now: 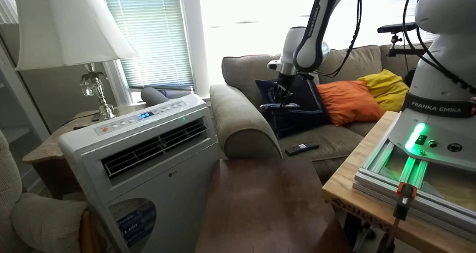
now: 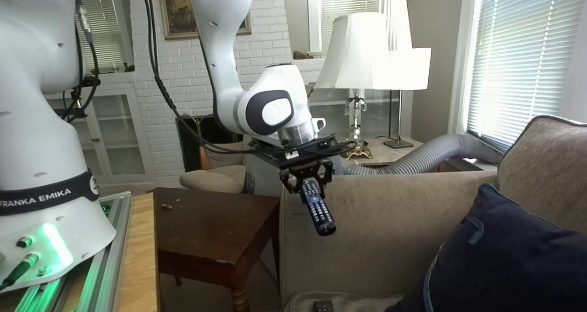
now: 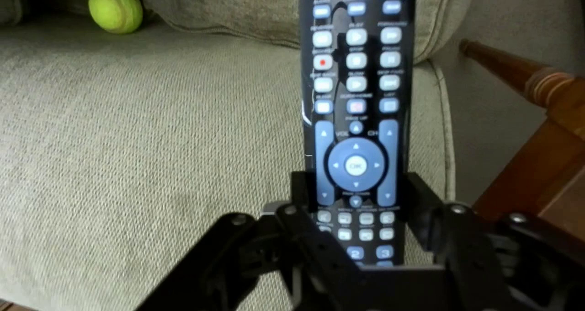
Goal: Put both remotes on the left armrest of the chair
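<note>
My gripper (image 2: 312, 189) is shut on a black remote (image 2: 318, 211) with blue and white buttons. In the wrist view the fingers press both long sides of this remote (image 3: 356, 84), whose face is toward the camera. In an exterior view it is held in the air, in front of the navy cushion (image 1: 303, 104) and near the left armrest (image 1: 243, 121). The second remote (image 1: 302, 148) lies on the seat of the sofa (image 1: 338, 135), close to the armrest's front. Only its end (image 2: 323, 306) shows in an exterior view. Beige fabric lies beneath the gripper in the wrist view.
A white air conditioner (image 1: 148, 160) stands beside the armrest. A brown wooden table (image 1: 267, 204) stands before the sofa. Orange (image 1: 347, 100) and yellow (image 1: 385, 89) cushions lean on the back. A tennis ball (image 3: 115, 8) sits in a fabric crease. A table leg (image 3: 507, 66) shows at right.
</note>
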You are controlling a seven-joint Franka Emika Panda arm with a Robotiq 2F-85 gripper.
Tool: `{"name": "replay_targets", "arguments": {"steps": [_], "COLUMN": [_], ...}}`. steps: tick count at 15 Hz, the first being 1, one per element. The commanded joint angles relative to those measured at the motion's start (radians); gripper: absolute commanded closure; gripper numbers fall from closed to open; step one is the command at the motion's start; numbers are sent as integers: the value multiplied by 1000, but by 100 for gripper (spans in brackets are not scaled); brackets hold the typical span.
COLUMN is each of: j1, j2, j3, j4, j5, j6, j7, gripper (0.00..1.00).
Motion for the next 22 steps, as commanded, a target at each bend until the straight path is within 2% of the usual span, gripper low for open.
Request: {"name": "replay_targets", "arguments": {"steps": [1, 6, 7, 9, 13, 14, 19, 22], "j1": [43, 146, 116, 139, 142, 142, 237, 334], "j2": [-96, -123, -85, -94, -97, -97, -92, -76], "j3": [42, 31, 39, 37, 30, 30, -14, -74], "j4": [-46, -20, -12, -12, -12, -12, 51, 110], "j5": [74, 113, 82, 82, 82, 82, 101, 94], "j6": [-20, -23, 1, 0, 0, 0, -50, -95], "j7": [78, 208, 171, 204, 209, 209, 293, 361], "gripper": [72, 72, 47, 47, 47, 72, 72, 72]}}
